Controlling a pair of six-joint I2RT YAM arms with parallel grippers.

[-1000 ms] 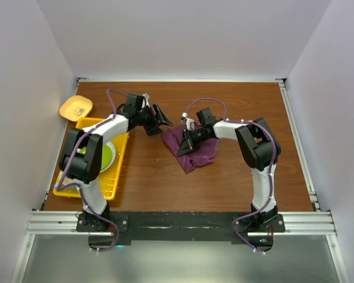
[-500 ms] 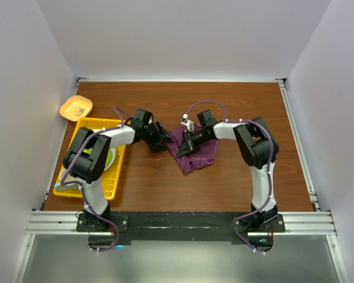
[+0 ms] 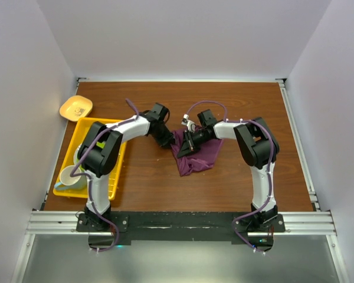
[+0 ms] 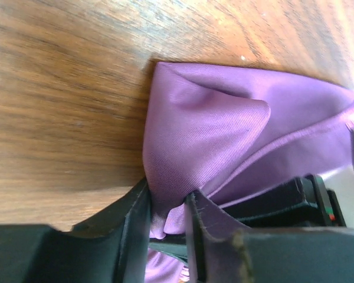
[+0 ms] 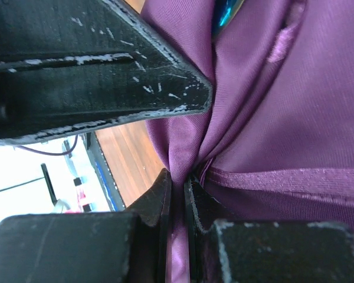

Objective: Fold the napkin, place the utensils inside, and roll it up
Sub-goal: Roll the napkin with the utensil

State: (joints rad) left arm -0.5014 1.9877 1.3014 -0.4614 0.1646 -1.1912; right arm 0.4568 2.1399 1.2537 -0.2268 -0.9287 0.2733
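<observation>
The left jaws pinch the napkin at its left edge on the counter. The right jaws clamp a bunched fold nearby.

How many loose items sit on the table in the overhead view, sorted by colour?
Purple: 1, the napkin
Yellow: 2, the tray and the small dish
White: 1, the cup in the tray
Green and white: 1, the plate in the tray
Total: 5 that show; no utensils can be made out.
</observation>
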